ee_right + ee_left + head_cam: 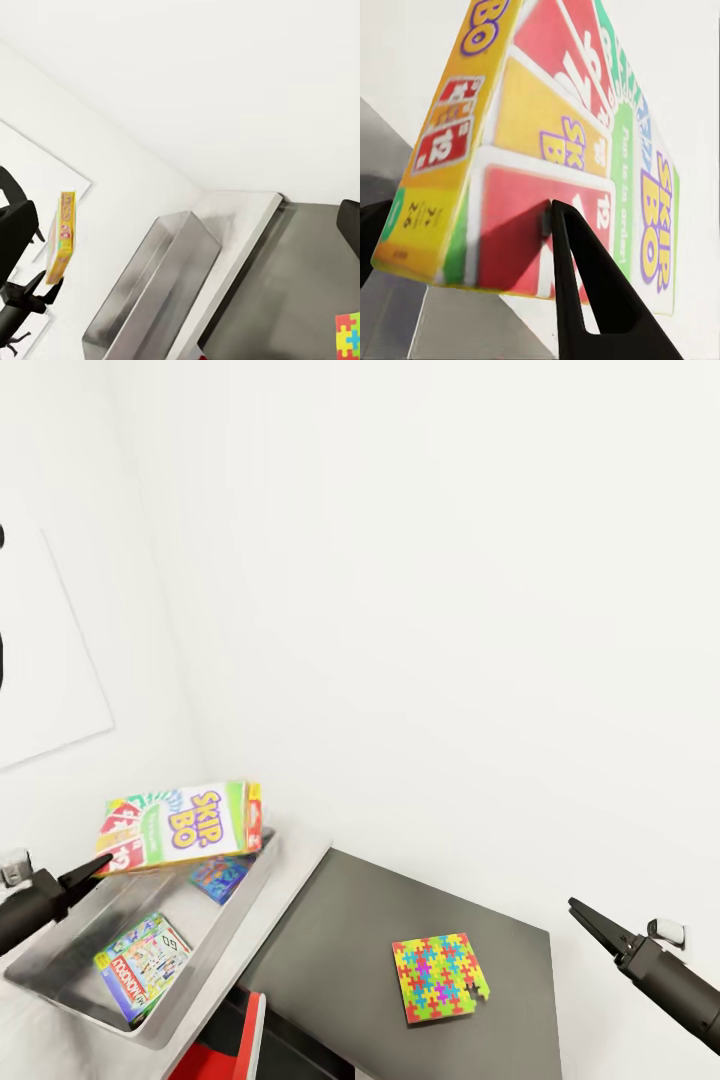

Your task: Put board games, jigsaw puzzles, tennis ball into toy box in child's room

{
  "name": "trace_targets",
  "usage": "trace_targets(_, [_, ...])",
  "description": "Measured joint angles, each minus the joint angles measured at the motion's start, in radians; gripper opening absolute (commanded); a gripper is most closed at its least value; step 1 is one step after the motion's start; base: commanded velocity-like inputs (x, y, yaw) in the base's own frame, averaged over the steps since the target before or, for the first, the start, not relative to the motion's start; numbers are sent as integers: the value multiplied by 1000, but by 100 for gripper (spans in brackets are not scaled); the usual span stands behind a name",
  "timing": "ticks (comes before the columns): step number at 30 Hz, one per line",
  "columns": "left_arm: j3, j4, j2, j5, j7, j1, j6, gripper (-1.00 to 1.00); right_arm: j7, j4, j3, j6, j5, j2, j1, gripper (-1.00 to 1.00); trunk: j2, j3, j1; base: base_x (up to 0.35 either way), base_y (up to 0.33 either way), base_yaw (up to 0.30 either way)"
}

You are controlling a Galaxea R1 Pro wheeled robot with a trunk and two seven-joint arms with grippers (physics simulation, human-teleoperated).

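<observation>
Skip-Bo box (183,826) hides toy box (90,970) rear; blue game (220,877) seemingly underneath.

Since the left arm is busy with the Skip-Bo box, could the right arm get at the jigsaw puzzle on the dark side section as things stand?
Probably yes: the right gripper holds nothing, and the jigsaw puzzle lies flat and uncovered nearby.

Dark grey arms, tapered black, seemingly matte tools (598,926).
</observation>
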Motion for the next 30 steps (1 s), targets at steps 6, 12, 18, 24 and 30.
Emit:
trace_targets(6, [234,-183,-235,-1,69,0,-1,-100,0,0,0,1,-3,0,0,100,0,0,0,0,0,0])
trace_targets(12, [273,-211,-271,-3,111,0,-3,-100,0,0,0,1,-5,0,0,100,0,0,0,0,0,0])
trace_targets(18, [271,-222,-290,-2,129,0,1,-100,0,0,0,0,-4,0,0,100,0,0,0,0,0,0])
trace_targets(24, [275,-231,-344,-15,237,0,-3,-100,0,0,0,0,-4,0,0,100,0,0,0,0,0,0])
trace_targets(30, [282,-235,-380,-14,373,0,-1,-100,0,0,0,0,-2,0,0,100,0,0,0,0,0,0])
